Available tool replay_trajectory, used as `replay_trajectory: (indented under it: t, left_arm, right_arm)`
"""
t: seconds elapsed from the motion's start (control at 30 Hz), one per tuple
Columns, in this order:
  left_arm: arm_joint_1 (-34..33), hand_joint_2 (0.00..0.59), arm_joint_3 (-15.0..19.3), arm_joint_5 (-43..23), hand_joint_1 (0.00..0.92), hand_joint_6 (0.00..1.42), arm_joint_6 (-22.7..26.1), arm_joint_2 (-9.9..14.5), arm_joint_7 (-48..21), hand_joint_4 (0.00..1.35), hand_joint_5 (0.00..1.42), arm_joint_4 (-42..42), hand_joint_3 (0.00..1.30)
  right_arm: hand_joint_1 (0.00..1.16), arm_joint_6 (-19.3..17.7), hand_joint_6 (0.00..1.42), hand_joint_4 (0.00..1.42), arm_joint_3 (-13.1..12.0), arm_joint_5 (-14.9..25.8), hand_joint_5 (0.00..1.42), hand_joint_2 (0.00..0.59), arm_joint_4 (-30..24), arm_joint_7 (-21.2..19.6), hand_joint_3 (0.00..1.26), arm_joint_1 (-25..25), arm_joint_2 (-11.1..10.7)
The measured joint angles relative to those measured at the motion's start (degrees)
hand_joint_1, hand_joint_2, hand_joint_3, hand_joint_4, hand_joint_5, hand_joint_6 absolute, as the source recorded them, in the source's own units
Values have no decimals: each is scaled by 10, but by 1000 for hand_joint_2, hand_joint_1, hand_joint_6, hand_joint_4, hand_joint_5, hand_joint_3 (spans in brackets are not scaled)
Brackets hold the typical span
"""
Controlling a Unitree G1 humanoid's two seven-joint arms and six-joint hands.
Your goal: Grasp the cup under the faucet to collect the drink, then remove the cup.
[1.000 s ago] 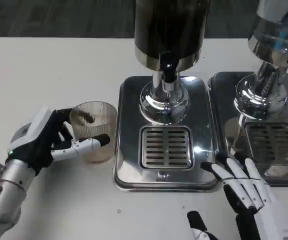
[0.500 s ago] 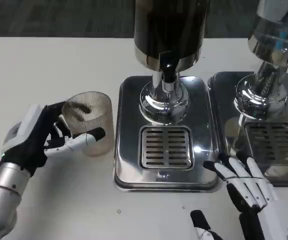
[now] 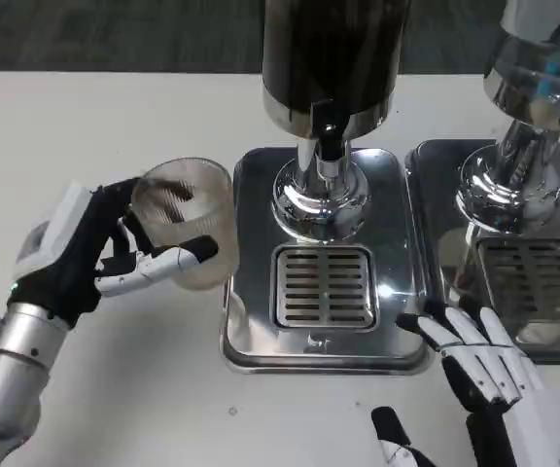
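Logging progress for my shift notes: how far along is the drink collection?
Done: the left robot hand holds the ribbed cup, lifted and tilted beside the drip tray. Left: placing it under the faucet, filling, removing. The right robot hand waits open.

Cup in left hand, left of drip tray beneath faucet.

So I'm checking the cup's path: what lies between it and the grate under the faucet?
In the head view, only the tray's raised left rim lies between the cup, held by the left hand, and the grate.
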Motion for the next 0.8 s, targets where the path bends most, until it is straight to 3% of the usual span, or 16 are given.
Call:
replay_trajectory:
  t: [0.27, 0.8]
  left_arm:
    - [-34, 130, -36, 28, 315, 1147, 29, -31, -4, 685, 931, 18, 568]
    - [-73, 131, -80, 57, 315, 1141, 65, -63, -4, 685, 921, 48, 568]
  right_arm:
    - [385, 0, 213, 162, 0, -2, 86, 374, -1, -2, 263, 9, 9]
    - [385, 0, 228, 164, 4, -5, 108, 374, -2, -12, 263, 27, 28]
